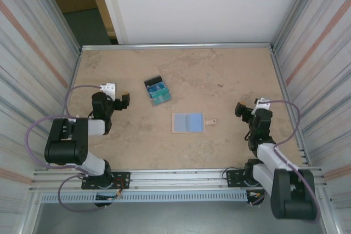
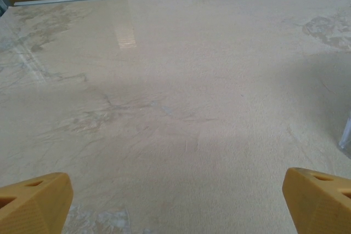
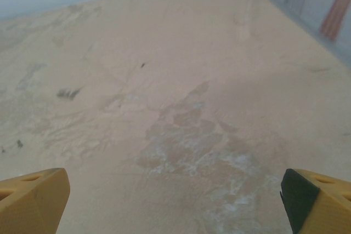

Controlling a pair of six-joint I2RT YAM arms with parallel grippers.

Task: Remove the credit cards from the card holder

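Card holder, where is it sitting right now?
In the top view, the card holder lies open near the middle of the table, a little right of the cards and closer to the near edge.

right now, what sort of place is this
Probably a robot test cell, not a home: a left arm and right arm bolted to a metal rail, ribbed panel walls on both sides, and a tan table holding an open card holder and credit cards.
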